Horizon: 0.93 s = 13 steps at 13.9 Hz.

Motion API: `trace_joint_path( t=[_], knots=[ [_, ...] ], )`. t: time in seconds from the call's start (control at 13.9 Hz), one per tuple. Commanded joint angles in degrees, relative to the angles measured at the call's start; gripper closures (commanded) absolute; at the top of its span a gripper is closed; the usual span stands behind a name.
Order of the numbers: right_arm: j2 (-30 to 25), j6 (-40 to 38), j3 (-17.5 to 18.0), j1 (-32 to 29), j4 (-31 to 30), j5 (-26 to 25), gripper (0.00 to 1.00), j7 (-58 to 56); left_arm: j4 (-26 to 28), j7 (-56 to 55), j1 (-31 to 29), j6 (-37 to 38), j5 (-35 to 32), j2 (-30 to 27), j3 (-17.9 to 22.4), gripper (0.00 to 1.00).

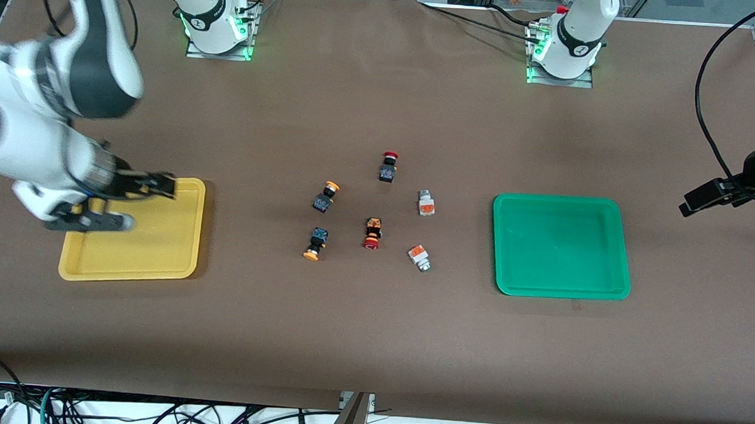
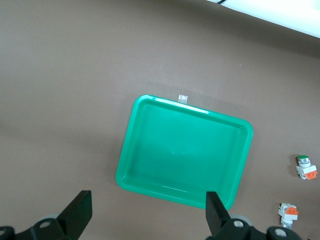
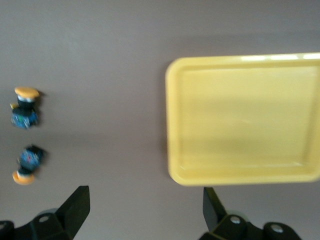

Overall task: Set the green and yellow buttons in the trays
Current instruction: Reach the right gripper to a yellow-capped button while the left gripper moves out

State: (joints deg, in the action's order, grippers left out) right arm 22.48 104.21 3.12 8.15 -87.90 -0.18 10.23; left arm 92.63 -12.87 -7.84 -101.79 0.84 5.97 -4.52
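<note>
Two yellow-capped buttons (image 1: 326, 196) (image 1: 315, 243) lie mid-table, with two white-and-silver buttons with orange blocks (image 1: 426, 203) (image 1: 419, 257) beside them toward the green tray (image 1: 560, 247). The yellow tray (image 1: 156, 252) lies toward the right arm's end and holds nothing. My right gripper (image 1: 159, 185) hovers open and empty over the yellow tray's edge; its wrist view shows the tray (image 3: 245, 120), both yellow-capped buttons (image 3: 25, 107) (image 3: 27, 165) and the gripper (image 3: 145, 210). My left gripper (image 1: 698, 200) is open and empty in the air past the green tray (image 2: 185, 150), which holds nothing; the gripper (image 2: 148, 212) and the white buttons (image 2: 306, 167) (image 2: 289, 212) show too.
Two red-capped black buttons (image 1: 388, 166) (image 1: 372, 233) lie among the others mid-table. The arm bases (image 1: 216, 22) (image 1: 570, 47) stand along the table's edge farthest from the front camera. A black cable (image 1: 711, 126) hangs by the left arm.
</note>
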Motion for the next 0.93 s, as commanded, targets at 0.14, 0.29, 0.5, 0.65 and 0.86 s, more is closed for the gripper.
trace_joint_path(
  t=[0.14, 0.29, 0.5, 0.65, 0.86],
  knots=[
    [8.2, 12.7, 0.0, 8.7, 1.1, 1.6, 0.0, 17.0, -3.1, 0.6, 2.5, -0.2, 0.2, 3.4, 0.0, 0.0],
    [11.2, 18.5, 0.0, 12.3, 1.1, 1.6, 0.0, 25.0, -3.2, 1.0, 2.8, -0.2, 0.6, 4.7, -0.4, 0.0],
    [15.9, 26.3, -0.1, 15.9, 1.2, 1.5, 0.0, 29.4, -2.9, 1.2, 4.9, -0.1, 1.6, 7.6, -1.1, 0.0],
    [19.1, 32.2, -0.1, 18.2, 1.2, 0.8, 0.0, 34.6, -2.4, 0.4, 6.9, 0.1, 1.5, 9.0, -1.2, 0.0],
    [22.6, 36.9, -0.3, 19.2, 1.2, 0.7, 0.0, 36.6, -3.0, -6.7, 12.8, -0.4, 1.8, 13.6, -1.2, 0.0]
  ],
)
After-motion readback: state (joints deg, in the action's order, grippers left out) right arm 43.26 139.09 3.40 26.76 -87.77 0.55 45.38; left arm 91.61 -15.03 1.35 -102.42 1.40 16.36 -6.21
